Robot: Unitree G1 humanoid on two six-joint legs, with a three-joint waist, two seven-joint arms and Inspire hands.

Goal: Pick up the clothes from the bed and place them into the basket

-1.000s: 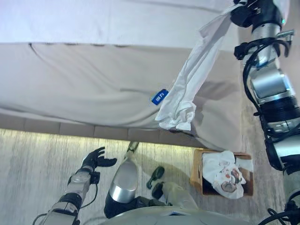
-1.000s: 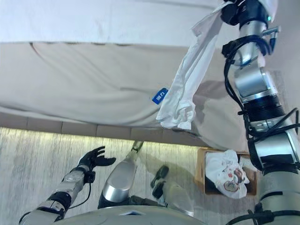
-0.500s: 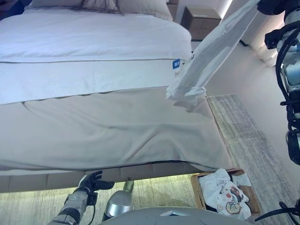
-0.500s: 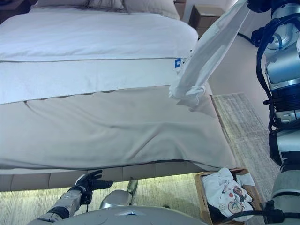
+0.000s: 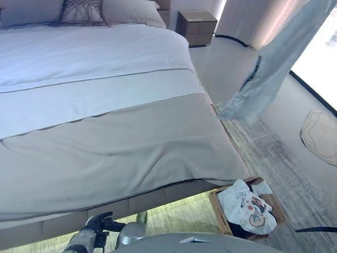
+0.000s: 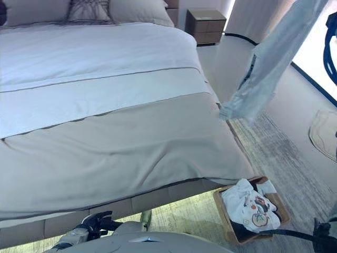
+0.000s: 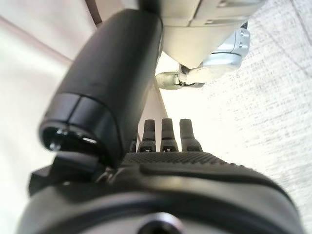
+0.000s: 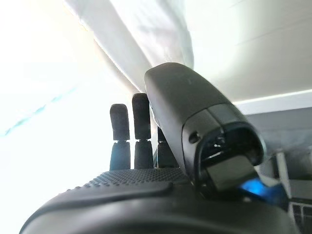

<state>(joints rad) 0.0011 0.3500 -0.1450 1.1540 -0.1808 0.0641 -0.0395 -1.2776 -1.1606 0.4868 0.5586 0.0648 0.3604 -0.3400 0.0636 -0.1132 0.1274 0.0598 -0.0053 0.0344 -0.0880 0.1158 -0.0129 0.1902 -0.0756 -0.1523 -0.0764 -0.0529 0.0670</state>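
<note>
A long white garment [image 5: 268, 68] hangs in the air past the bed's right edge, above the floor. Its upper end runs out of the eye views at the top right. My right hand [image 8: 146, 195] shows only in its wrist view, with the white cloth [image 8: 146, 29] bunched against its fingers and thumb. The wooden basket [image 5: 215, 202] stands on the floor by the bed's near right corner and holds a white printed garment [image 5: 246, 206]. No clothes lie on the grey and white bed [image 5: 105, 132]. My left hand [image 5: 98, 225] hangs low by the bed's foot, open and holding nothing.
Pillows [image 5: 81, 10] lie at the head of the bed and a wooden nightstand [image 5: 196, 29] stands behind it. A grey rug [image 5: 274, 158] covers the floor to the right of the bed, with a round pale mat [image 5: 321, 134] further right.
The camera has tilted up, showing the bed from head to foot. The garment has swung from over the bed's corner to beyond its right edge. My right arm has mostly left the eye views.
</note>
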